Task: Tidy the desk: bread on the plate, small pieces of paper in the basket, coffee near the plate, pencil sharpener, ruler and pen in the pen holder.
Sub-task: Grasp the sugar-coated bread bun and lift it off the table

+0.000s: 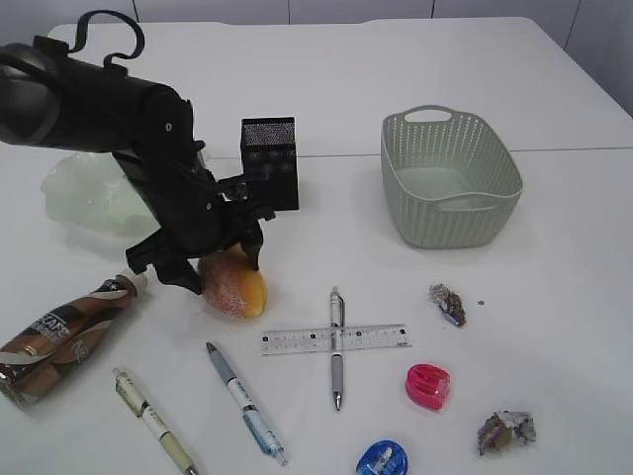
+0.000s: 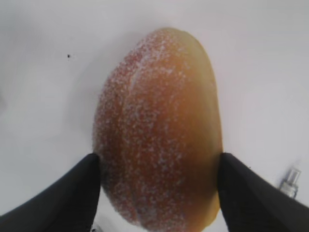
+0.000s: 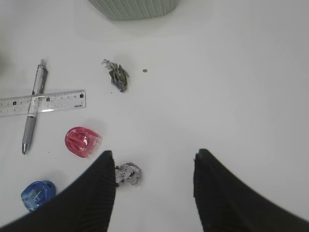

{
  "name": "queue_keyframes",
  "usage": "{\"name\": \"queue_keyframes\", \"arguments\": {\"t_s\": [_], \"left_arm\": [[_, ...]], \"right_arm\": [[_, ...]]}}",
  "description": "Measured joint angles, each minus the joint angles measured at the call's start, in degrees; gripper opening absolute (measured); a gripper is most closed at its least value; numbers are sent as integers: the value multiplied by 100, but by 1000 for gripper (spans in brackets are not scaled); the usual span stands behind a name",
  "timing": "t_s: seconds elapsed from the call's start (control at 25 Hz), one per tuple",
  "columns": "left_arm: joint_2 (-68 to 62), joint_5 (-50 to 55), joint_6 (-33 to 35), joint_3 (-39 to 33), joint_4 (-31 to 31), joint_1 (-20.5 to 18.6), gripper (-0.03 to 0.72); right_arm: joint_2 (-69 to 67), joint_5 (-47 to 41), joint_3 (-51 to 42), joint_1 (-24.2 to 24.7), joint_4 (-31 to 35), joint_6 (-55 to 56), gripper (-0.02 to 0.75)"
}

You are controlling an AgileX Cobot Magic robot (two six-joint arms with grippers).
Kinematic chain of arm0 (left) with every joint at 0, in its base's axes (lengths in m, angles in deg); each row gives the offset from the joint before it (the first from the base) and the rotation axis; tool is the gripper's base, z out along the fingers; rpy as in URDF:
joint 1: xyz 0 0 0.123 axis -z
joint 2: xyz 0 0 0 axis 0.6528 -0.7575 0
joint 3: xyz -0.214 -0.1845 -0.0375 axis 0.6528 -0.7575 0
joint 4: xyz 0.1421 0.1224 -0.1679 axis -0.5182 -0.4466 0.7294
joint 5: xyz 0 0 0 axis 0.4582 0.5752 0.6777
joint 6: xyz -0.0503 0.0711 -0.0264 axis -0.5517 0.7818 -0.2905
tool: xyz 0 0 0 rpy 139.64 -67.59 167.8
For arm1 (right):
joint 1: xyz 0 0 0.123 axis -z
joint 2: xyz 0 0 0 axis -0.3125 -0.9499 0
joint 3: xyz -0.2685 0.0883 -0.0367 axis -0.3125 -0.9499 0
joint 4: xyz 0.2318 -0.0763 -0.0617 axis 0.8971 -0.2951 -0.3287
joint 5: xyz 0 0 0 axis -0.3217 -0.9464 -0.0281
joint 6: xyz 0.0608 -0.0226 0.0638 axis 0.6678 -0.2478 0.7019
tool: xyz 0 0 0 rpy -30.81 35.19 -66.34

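Observation:
A sugar-dusted bread (image 1: 237, 287) lies on the white table, and it fills the left wrist view (image 2: 159, 130). My left gripper (image 1: 224, 265) (image 2: 158, 162) reaches down over it, one black finger pressed to each side. The pale green plate (image 1: 79, 193) sits behind the arm. A coffee bottle (image 1: 59, 336) lies on its side at the front left. The black mesh pen holder (image 1: 269, 158) and the green basket (image 1: 450, 178) stand further back. My right gripper (image 3: 154, 162) hovers open, with a crumpled paper (image 3: 128, 173) beside its left finger.
Three pens (image 1: 153, 421) (image 1: 244, 401) (image 1: 336, 346) lie near the front, one across the clear ruler (image 1: 297, 340). A pink sharpener (image 1: 427, 386) and a blue sharpener (image 1: 382, 459) sit at the front. Paper scraps (image 1: 447, 304) (image 1: 507, 430) lie to the right.

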Motion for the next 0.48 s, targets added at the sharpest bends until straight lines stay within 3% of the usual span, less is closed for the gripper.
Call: {"name": "queue_keyframes", "arguments": {"t_s": [0.36, 0.48], "left_arm": [[-2, -22, 0, 14, -10, 34, 284], [-2, -22, 0, 14, -10, 34, 260]], "right_arm": [[0, 0, 0, 0, 0, 0, 386], [0, -3, 0, 0, 0, 0, 386]]}}
